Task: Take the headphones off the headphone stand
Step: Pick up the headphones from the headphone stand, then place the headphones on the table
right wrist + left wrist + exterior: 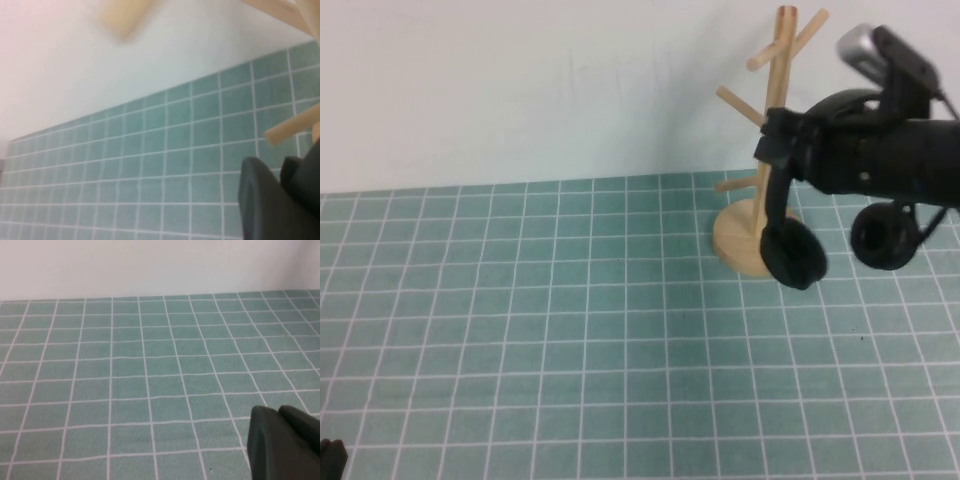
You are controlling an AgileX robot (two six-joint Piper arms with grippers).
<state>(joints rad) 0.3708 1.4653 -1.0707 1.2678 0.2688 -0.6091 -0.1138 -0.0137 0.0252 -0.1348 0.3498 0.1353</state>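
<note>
Left end effector (330,458) parked at 7 o'clock, opening cannot be told | right end effector (782,140) at 2 o'clock clamped on headphones (792,250) beside headphone stand (775,110) | counter (570,350) green-tiled

headphones (793,250) hang before the headphone stand (772,150), far right on the mat (570,330).

Green mat (570,330) (white grid lines) against plain, seemingly white wall (520,80).
</note>
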